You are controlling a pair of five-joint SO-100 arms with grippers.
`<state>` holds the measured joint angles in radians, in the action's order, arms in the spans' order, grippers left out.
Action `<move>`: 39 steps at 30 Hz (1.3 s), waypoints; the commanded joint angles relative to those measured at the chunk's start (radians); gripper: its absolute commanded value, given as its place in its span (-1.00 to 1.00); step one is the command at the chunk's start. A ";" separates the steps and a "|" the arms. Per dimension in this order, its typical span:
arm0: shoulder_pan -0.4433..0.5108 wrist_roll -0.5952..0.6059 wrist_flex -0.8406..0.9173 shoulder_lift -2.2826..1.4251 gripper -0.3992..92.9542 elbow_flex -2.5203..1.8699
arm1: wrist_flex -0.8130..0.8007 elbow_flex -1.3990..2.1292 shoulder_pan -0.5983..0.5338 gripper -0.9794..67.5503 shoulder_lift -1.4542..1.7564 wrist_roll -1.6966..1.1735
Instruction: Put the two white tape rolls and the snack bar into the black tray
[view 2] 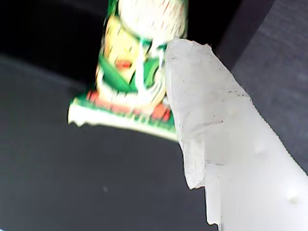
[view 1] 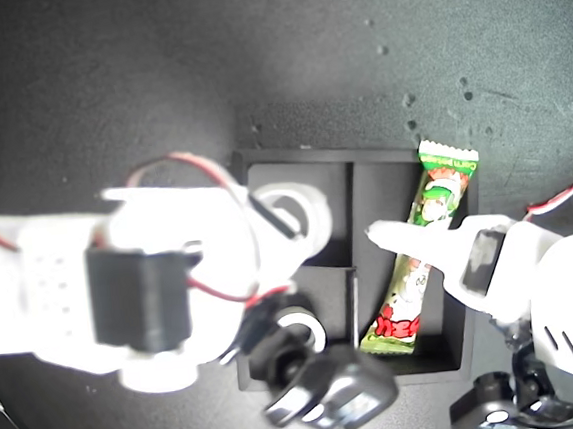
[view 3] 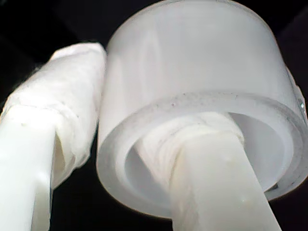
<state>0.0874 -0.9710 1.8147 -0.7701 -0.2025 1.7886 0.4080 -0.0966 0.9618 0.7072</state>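
Tape roll point(view 3: 192, 86) is pinched through its hole by my second claw point(view 3: 144, 144); I'd lower it squarely into the tray's point(view 1: 292, 159) small compartment, then let go. First claw's point(view 2: 226, 144) state: can't tell.

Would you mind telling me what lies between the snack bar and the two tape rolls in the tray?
Only the tray's black divider wall; the exterior view shows it between the snack bar and both rolls.
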 commanded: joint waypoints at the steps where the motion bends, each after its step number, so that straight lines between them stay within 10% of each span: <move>1: -0.012 -0.009 0.017 0.067 -0.99 0.071 | 0.012 -0.014 0.114 -0.78 0.127 0.166; 7: -0.026 -0.031 0.017 0.150 -0.99 0.058 | 0.012 -0.098 0.207 -0.98 0.273 0.400; 19: -0.058 0.009 0.018 0.202 -0.79 0.196 | 0.012 0.359 0.015 -0.99 0.769 0.913; 39: -0.112 -0.084 -0.025 -1.273 -0.99 -0.922 | -0.304 2.224 0.218 -0.99 2.385 0.796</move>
<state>-0.0107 -1.0170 1.8178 -1.7349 -0.8468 1.5171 2.4482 0.0936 3.2628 1.7441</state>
